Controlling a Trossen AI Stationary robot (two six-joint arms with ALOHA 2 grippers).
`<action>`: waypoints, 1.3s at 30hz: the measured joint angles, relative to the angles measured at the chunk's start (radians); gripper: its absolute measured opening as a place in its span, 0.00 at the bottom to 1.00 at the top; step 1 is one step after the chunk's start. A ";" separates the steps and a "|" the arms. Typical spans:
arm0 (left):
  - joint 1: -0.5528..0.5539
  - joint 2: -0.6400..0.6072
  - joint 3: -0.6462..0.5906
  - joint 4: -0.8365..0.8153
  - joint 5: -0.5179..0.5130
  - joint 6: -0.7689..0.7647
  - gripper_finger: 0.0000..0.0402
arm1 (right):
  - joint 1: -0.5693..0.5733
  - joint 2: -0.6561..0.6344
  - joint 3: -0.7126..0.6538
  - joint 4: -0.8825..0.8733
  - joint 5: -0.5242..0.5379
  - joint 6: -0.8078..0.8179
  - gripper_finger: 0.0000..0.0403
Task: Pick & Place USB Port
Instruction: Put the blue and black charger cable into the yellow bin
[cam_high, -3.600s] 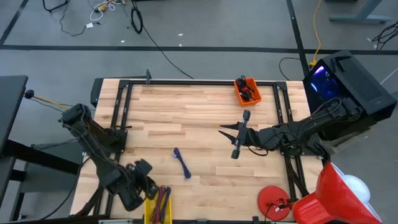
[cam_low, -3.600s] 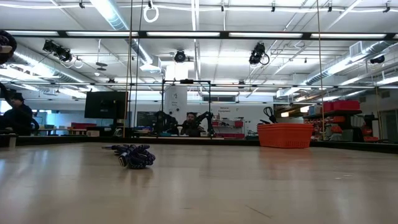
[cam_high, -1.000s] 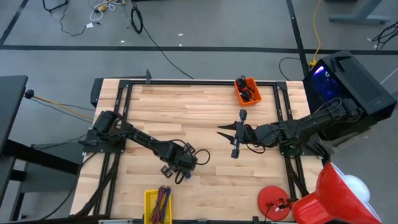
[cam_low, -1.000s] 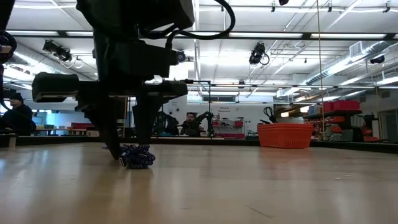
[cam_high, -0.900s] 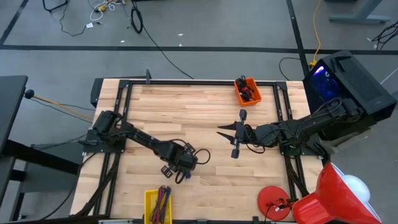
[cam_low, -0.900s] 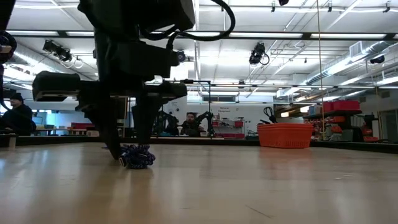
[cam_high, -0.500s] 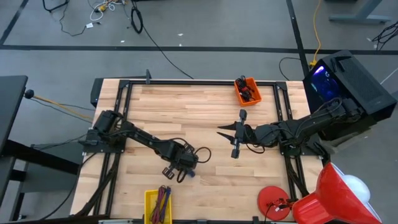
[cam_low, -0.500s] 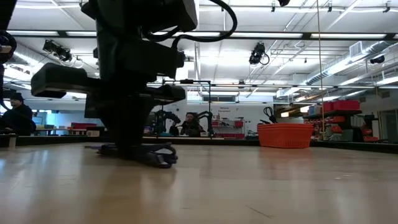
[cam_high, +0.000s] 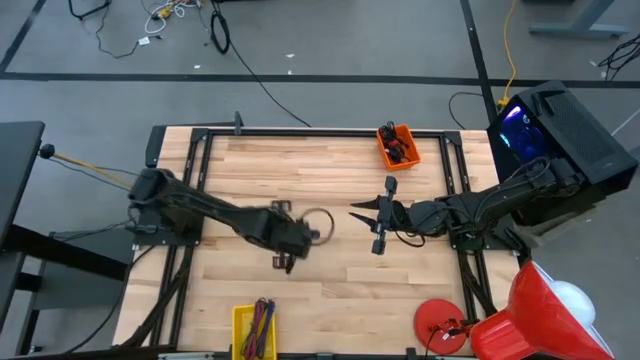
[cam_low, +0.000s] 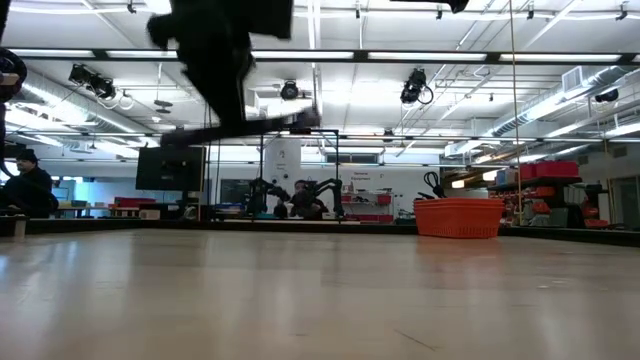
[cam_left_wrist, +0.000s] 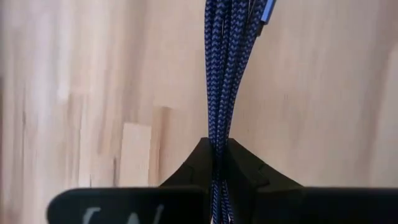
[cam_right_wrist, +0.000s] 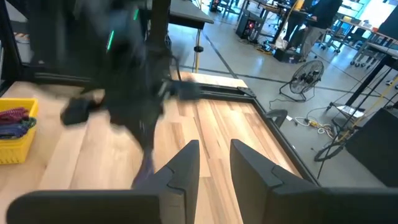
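Light wooden slatted surface (cam_high: 330, 180) inside a black frame, grey floor with loose cables around it, open lab hall behind in the low view.

Hard to read: left gripper (cam_high: 288, 258) is motion-blurred in the low view and in the right wrist view, where it shows only as a dark smear. From above the cable is hidden under the left arm's wrist. Left wrist view cuts the cable off at the frame edge, so its far end can't be seen.

Blue braided USB cable bundle (cam_left_wrist: 225, 93) is clamped between the closed fingers (cam_left_wrist: 193, 168) of the left gripper, off the wood, left of centre of the surface. Strands run straight and parallel, long axis leading directly away from the fingertips; one metal-tipped plug end (cam_left_wrist: 267, 11) shows near the frame edge.

Right gripper (cam_high: 376, 222) hangs near mid-surface, well apart from the left one, jaws partly apart, holding nothing; the right wrist view shows a clear gap between its fingers (cam_right_wrist: 180, 168).

Around: small orange bin (cam_high: 397, 146) with dark contents at the far edge; yellow bin (cam_high: 255, 330) of coloured cables at the near edge, also in the right wrist view; red round-based object (cam_high: 440, 325) at the near right corner. Nothing lies between the two grippers.
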 joint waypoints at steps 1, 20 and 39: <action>-0.010 -0.032 0.000 -0.005 -0.001 -0.037 0.06 | 0.000 0.000 0.000 -0.003 0.000 0.000 0.23; -0.495 -0.310 -0.013 -0.248 -0.279 -1.165 0.06 | -0.001 0.000 0.000 -0.012 0.000 -0.032 0.23; -0.782 -0.019 -0.020 -0.081 -0.370 -1.849 0.06 | -0.027 0.000 0.000 -0.025 0.000 -0.061 0.23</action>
